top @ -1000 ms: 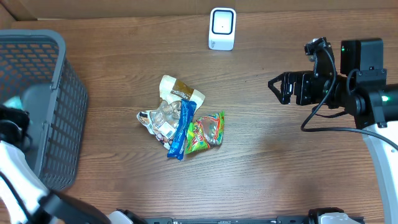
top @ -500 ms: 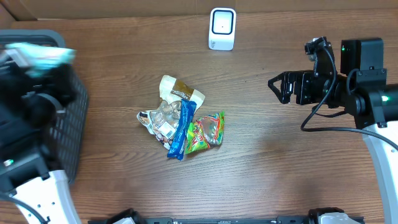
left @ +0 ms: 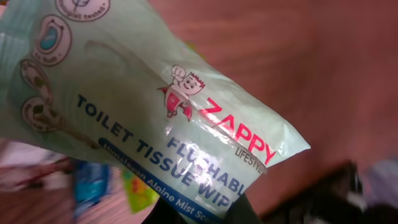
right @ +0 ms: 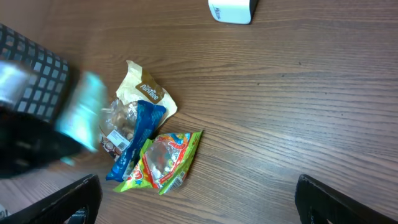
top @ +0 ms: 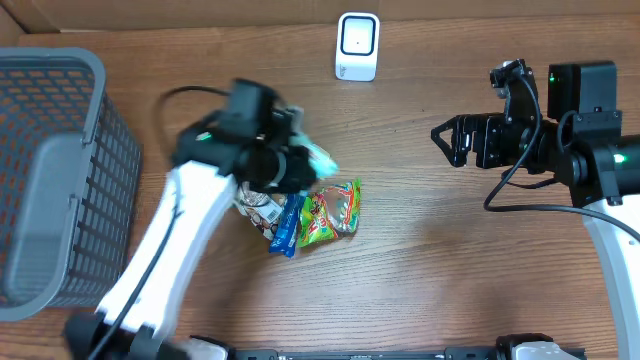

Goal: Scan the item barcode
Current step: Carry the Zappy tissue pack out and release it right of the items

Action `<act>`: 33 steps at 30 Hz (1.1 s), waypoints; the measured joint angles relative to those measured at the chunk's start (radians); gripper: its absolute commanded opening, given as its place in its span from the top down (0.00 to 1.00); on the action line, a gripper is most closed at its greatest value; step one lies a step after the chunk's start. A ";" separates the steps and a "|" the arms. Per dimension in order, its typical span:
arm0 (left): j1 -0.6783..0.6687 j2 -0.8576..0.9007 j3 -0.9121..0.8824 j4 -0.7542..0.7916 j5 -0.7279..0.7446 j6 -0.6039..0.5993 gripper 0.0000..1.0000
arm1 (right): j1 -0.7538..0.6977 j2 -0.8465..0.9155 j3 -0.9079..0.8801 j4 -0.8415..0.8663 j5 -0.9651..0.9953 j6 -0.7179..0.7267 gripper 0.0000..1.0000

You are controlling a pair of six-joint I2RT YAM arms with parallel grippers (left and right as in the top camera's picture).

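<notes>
While wipes point(left: 124, 106) (clamped) moved, snacks point(top: 330, 210) stayed.

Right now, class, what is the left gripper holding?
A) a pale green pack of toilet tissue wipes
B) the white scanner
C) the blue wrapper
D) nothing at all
A: the left wrist view shows the wipes pack, pale green and printed "toilet tissue", pinched at its edge by the left gripper.

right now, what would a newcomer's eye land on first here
The left hand grips a pale green Zappy wipes pack over the heap of snack packets at mid-table. A grey mesh basket fills the left edge, and a small white scanner stands at the far edge.
</notes>
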 measured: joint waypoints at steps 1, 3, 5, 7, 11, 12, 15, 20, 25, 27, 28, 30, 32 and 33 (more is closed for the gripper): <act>-0.009 0.032 0.000 0.000 0.043 0.026 0.96 | 0.000 0.000 0.000 0.000 0.000 0.000 0.00; -0.011 0.095 0.000 0.001 0.140 0.085 0.96 | 0.000 0.000 0.000 -0.001 0.000 0.000 0.00; 0.009 0.149 0.000 0.000 0.260 0.163 0.96 | 0.000 0.000 0.000 -0.003 0.000 0.000 0.00; 0.048 0.189 0.000 -0.008 0.389 0.255 0.96 | 0.000 0.000 0.000 -0.008 0.001 0.000 0.00; 0.132 0.236 -0.008 -0.067 0.609 0.451 0.96 | 0.000 0.000 0.000 -0.009 0.000 0.000 0.00; 0.158 0.247 -0.011 -0.101 0.661 0.513 0.96 | 0.000 0.000 0.000 -0.010 0.000 0.000 0.00; 0.200 0.276 -0.016 -0.161 0.736 0.616 0.96 | 0.000 0.000 0.000 -0.008 0.000 0.000 0.00; 0.236 0.338 -0.017 -0.183 0.791 0.679 0.96 | 0.000 0.000 0.000 -0.009 0.000 0.000 0.00; 0.258 0.391 -0.019 -0.182 0.812 0.644 0.59 | 0.000 0.000 0.000 -0.011 0.001 0.000 0.00; 0.263 0.393 -0.021 -0.171 0.820 0.610 0.54 | 0.000 0.000 0.000 -0.011 0.000 0.000 0.00; 0.264 0.393 -0.021 -0.165 0.825 0.596 0.54 | 0.000 0.000 0.000 -0.012 0.000 0.000 0.00; 0.265 0.393 -0.021 -0.148 0.828 0.563 0.54 | 0.000 0.000 0.000 -0.011 0.000 0.000 0.00; 0.265 0.393 -0.021 -0.143 0.832 0.541 0.55 | 0.000 0.000 0.000 -0.012 0.000 0.000 0.00; 0.265 0.393 -0.021 -0.144 0.834 0.528 0.56 | 0.000 0.000 0.000 -0.012 0.001 0.000 0.00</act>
